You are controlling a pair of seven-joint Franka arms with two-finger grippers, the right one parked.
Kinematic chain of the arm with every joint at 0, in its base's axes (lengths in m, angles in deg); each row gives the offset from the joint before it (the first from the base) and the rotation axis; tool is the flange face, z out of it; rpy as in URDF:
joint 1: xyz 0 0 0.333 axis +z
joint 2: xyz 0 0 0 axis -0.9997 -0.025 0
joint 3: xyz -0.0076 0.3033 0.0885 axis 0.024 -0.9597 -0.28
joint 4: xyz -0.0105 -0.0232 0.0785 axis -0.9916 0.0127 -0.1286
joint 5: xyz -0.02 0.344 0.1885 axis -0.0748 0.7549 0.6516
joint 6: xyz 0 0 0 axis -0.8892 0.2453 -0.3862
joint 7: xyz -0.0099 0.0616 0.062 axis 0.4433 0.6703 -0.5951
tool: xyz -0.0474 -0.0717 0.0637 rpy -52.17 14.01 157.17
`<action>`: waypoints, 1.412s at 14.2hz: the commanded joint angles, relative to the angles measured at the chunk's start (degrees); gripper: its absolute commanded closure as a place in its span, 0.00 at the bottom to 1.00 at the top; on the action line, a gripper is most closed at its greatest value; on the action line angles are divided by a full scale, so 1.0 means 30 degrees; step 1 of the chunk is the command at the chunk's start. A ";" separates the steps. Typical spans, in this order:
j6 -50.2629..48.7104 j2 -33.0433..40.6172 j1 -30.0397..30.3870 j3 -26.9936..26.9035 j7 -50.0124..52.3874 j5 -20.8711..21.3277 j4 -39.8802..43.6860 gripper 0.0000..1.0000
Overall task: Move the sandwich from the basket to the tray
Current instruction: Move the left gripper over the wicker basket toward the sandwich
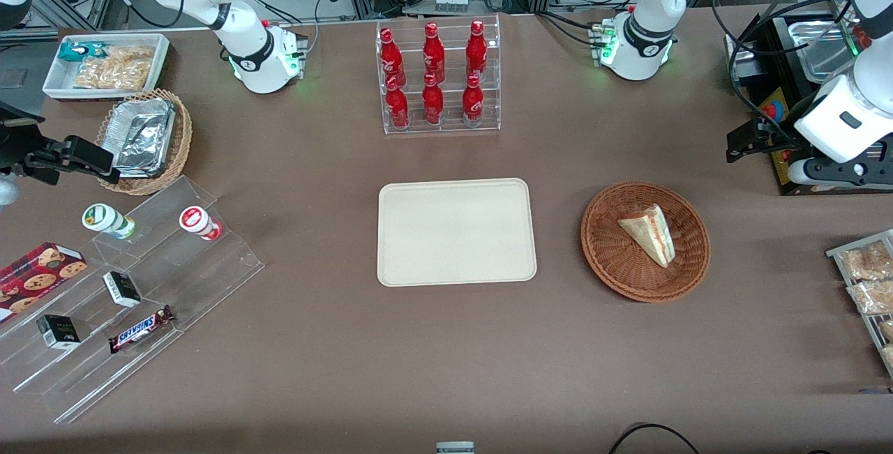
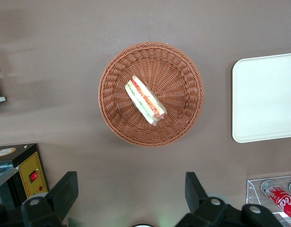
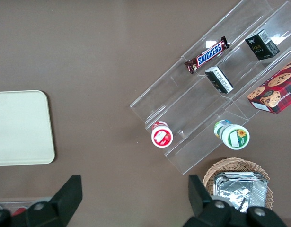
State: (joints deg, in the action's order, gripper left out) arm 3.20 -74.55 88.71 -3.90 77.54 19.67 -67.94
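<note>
Sandwich point(image 1: 649, 234): lying in the basket point(image 1: 645, 241), filling edge up in the wrist view, untouched. Basket: on the table point(image 1: 446, 370) beside the tray point(image 1: 457, 231), toward the working arm's end. Tray: bare, nearer the front camera than the bottle rack point(image 1: 439, 77). Gripper point(image 2: 131, 196): high above the table near the basket, fingers point(image 2: 65, 189) spread wide, holding nothing.

Front overhead; wrists downward, all sharing tray point(image 1: 457, 231).
</note>
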 commanded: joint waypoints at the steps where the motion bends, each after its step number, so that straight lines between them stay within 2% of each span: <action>1: 0.0091 -0.0169 0.0189 0.0111 -0.0135 0.0068 -0.0062 0.00; 4: 0.0468 -0.0228 0.0101 0.0140 -0.0075 0.0127 -0.1523 0.00; 9: 0.4185 -0.0492 -0.0191 0.0257 -0.0017 0.0477 -0.5416 0.00; 13: 1.0331 -0.0550 -0.0192 0.0257 0.0770 0.0479 -0.9695 0.00; 16: 1.4787 -0.0579 -0.0337 0.0315 0.4159 0.0479 -1.2392 0.00; 20: 1.6698 -0.1895 -0.1388 0.0287 1.1768 0.0450 -1.2632 0.00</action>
State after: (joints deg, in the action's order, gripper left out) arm 50.70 -78.90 86.65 -2.84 101.82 20.26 -105.69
